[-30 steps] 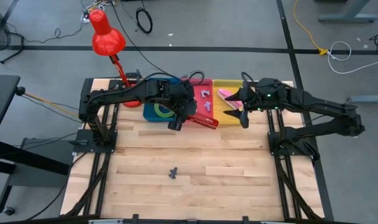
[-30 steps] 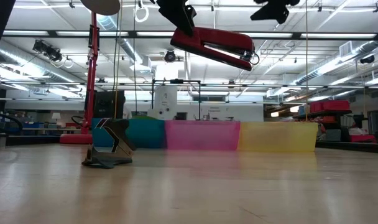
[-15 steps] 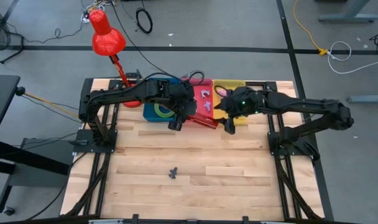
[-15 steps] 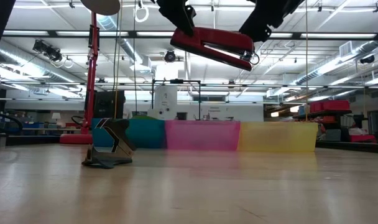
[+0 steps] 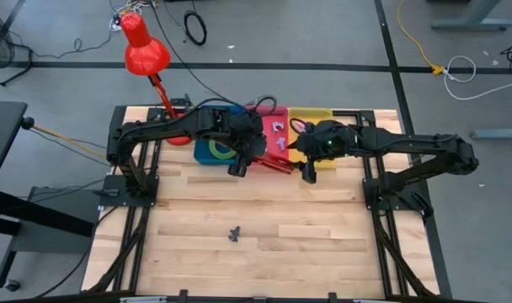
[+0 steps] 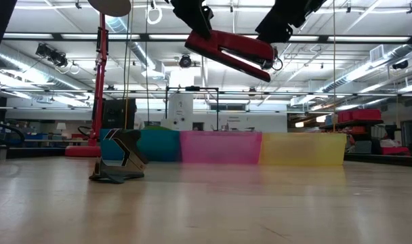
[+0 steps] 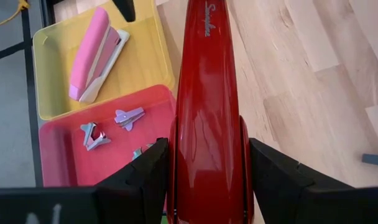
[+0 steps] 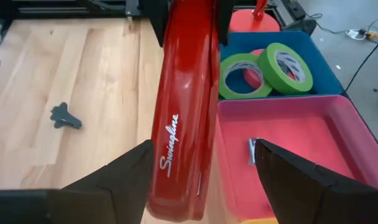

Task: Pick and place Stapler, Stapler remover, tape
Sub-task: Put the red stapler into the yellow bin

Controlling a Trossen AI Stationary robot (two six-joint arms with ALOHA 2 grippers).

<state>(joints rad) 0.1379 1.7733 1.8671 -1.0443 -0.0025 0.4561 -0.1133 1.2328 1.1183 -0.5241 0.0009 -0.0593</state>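
Stapler, long glossy red [image 7: 207, 112], hangs in the air above the counter [image 5: 264, 219], just in front of the bins, left jaws [image 5: 239, 162] clamped on its rear end. Right jaws [image 8: 201, 180] stand wide around its nose, not closed; looks like a handover. Done so far: two green tape rolls and one red roll [image 8: 267, 67] in the blue bin [image 8: 319, 68], small staple removers [image 7: 108, 127] in the pink bin [image 7: 58, 155], pink stapler [image 7: 92, 53] in the yellow bin [image 7: 46, 81]. Left: bin the red stapler, then the small dark remover [image 5: 235, 233] lying on the counter.
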